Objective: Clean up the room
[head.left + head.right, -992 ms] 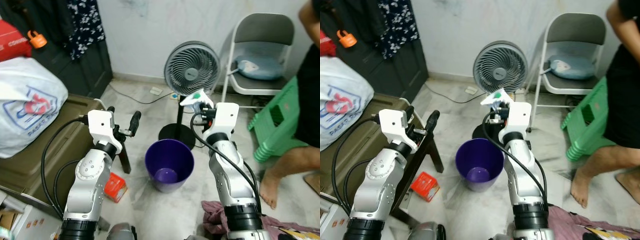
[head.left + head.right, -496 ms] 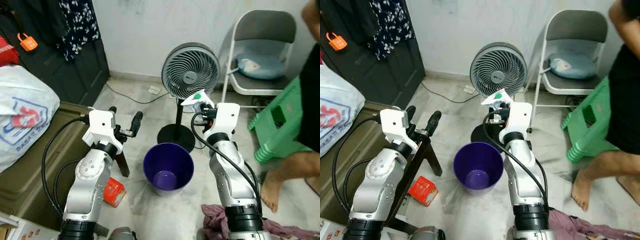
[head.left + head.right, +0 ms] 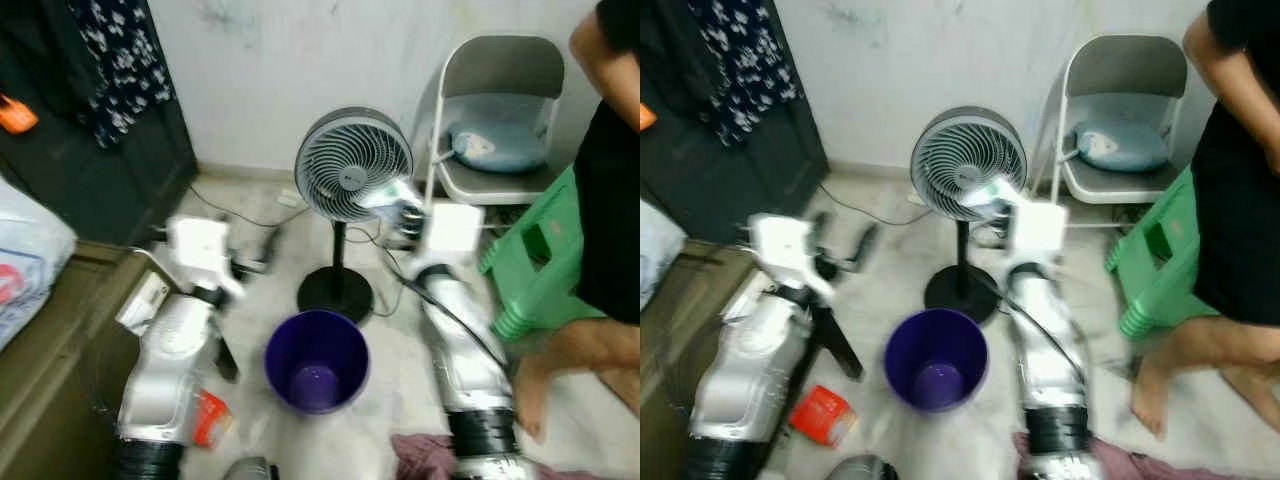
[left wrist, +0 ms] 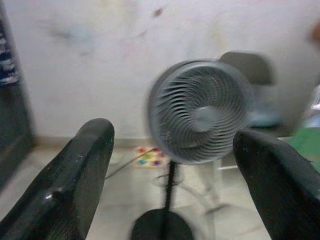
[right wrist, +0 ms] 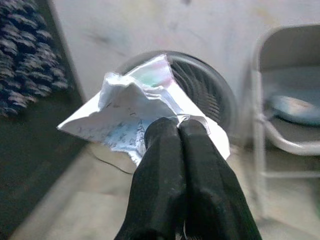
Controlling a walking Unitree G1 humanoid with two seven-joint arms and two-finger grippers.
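Note:
A purple bin (image 3: 316,360) stands on the marble floor between my two arms, with nothing visible inside. My right gripper (image 5: 179,131) is shut on a crumpled white paper (image 5: 134,111) with a green spot. It is held up in front of the fan, above and to the right of the bin; the paper (image 3: 388,198) looks blurred here. My left gripper (image 4: 172,145) is open with nothing between its fingers (image 4: 75,175). It is raised to the left of the bin (image 3: 936,358) and points toward the fan.
A grey standing fan (image 3: 353,165) is just behind the bin. A folding chair (image 3: 495,110) with a cushion, a green stool (image 3: 540,260) and a person (image 3: 610,180) are to the right. A red box (image 3: 820,413) and a pink cloth (image 3: 425,460) lie on the floor. A dark cabinet (image 3: 90,130) is to the left.
The whole picture has shifted and gone blurred, so the camera has moved. Both arms have moved and are still moving, and the right gripper still holds the paper.

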